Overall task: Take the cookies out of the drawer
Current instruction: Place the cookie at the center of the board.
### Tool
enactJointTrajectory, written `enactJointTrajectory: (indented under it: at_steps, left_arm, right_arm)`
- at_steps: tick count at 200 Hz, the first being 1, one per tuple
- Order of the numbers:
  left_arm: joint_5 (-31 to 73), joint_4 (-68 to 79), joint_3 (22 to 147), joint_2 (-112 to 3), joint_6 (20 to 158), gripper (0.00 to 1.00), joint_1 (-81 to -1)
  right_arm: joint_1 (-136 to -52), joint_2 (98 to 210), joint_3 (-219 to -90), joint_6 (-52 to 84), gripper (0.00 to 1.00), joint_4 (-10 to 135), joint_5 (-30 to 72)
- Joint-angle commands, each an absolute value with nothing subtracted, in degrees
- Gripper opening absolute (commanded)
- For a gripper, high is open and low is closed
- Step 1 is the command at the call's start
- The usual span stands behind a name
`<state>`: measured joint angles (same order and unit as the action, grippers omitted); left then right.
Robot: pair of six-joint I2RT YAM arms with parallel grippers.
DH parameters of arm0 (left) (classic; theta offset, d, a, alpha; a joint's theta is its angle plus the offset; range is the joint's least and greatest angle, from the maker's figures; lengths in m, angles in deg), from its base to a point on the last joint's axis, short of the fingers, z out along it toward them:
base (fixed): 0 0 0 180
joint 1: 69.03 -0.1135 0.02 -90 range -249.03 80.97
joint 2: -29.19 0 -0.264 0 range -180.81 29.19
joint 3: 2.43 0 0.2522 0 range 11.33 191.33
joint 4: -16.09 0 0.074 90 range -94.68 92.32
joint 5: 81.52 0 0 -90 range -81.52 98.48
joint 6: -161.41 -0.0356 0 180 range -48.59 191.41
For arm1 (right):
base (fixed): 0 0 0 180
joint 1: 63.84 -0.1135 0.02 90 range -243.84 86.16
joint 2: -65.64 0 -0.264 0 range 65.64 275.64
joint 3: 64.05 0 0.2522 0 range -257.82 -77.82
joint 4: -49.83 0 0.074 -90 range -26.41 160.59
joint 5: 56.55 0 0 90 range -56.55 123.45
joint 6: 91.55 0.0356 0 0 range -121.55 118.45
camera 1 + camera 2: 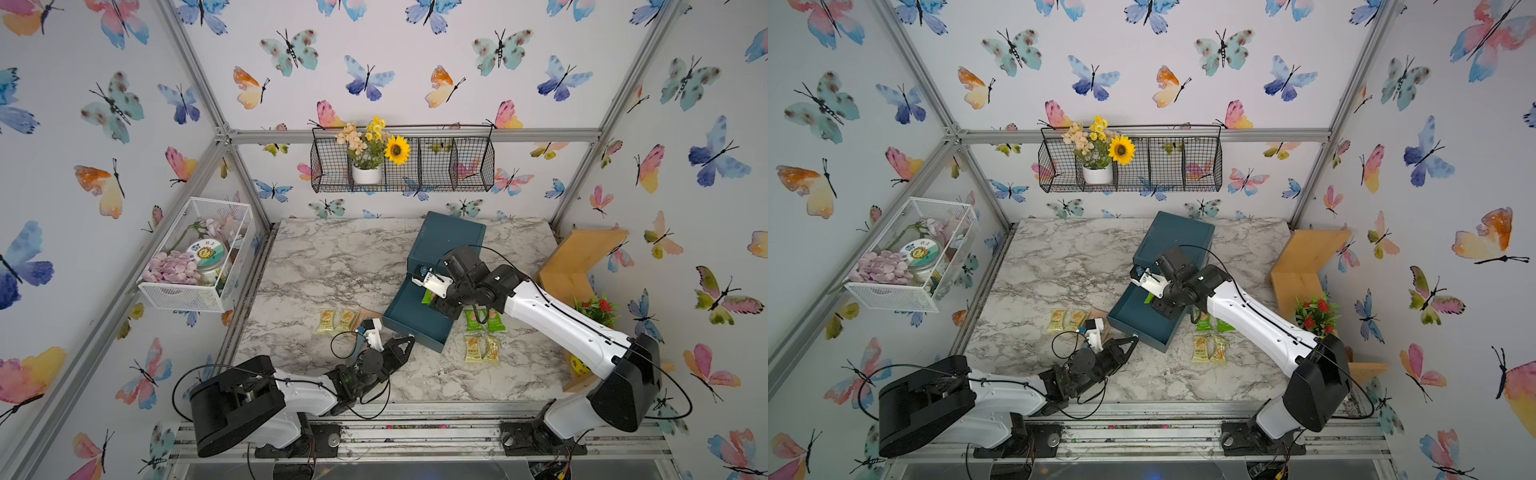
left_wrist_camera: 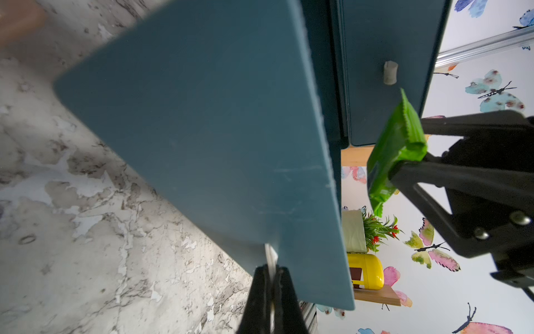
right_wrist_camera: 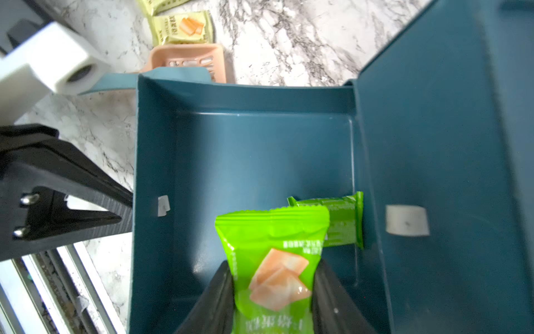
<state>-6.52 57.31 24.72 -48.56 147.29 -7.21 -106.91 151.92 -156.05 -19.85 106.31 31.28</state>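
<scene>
The teal drawer [image 3: 245,144] stands pulled out of its cabinet [image 1: 449,237] mid-table. My left gripper [image 2: 271,270] is shut on the drawer's small white pull tab [image 2: 270,254] at the front. Above the drawer, my right gripper [image 3: 273,277] is shut on a bright green cookie packet [image 3: 274,245], which also shows in a top view [image 1: 427,296]. A second green packet [image 3: 342,222] lies in the drawer against the cabinet. On the marble lie two yellow packets [image 1: 336,320] left of the drawer, and two green [image 1: 484,321] and two yellow [image 1: 482,349] to its right.
A peach slotted scoop [image 3: 190,59] lies by the drawer's front left corner. A wooden shelf [image 1: 582,262] with a red-flowered plant [image 1: 598,307] stands at the right edge. A white mesh basket [image 1: 195,257] and a black wire basket [image 1: 403,166] hang on the walls.
</scene>
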Motion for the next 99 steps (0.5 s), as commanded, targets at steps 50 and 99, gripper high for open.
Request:
enactJointTrajectory:
  at_steps: [50,99]
  left_arm:
    - [-8.15,58.53,26.44,-48.75,146.21,0.00,-7.79]
    - [-8.00,58.81,26.36,-48.64,146.05,0.00,-7.86]
  right_arm:
    - [-105.73,141.89,-152.65,7.16,0.22,108.48,42.82]
    - [-97.18,135.60,-146.28,15.68,0.21,111.13,45.40]
